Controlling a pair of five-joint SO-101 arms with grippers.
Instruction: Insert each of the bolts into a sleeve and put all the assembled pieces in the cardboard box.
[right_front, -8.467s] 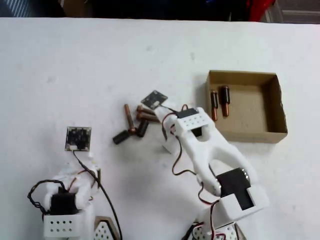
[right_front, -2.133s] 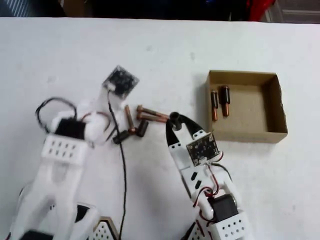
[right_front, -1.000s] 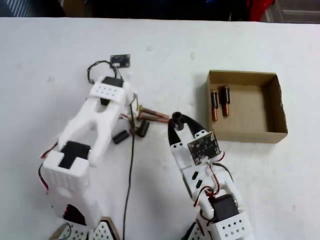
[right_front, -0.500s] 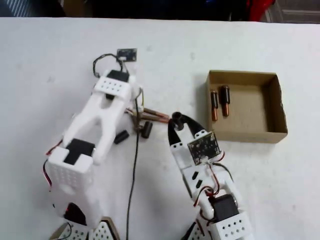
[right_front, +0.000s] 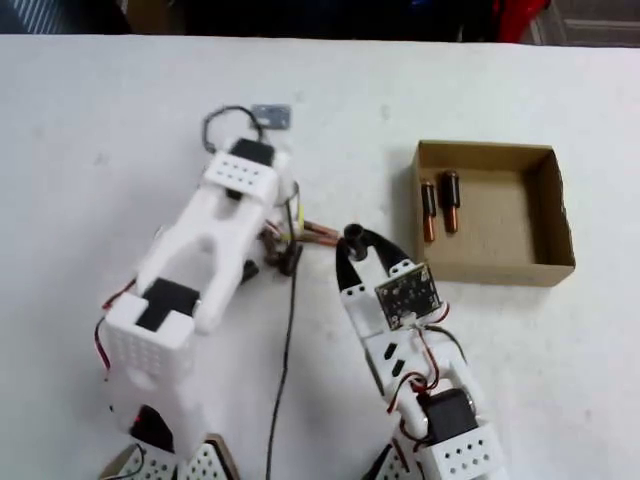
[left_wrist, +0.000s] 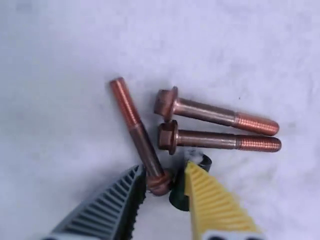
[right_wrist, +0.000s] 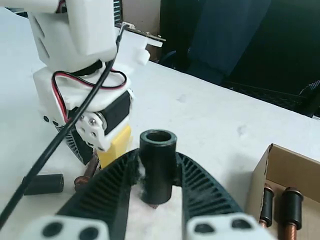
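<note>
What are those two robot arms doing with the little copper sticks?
The right gripper holds a black sleeve upright between its fingers. The left gripper is down over the loose bolts on the table, its fingers open on either side of the head of one bolt. Two finished pieces already lie in the cardboard box.

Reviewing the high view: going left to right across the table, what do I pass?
Left arm → loose bolts → sleeve held in the right gripper → cardboard box holding two assembled pieces.
</note>
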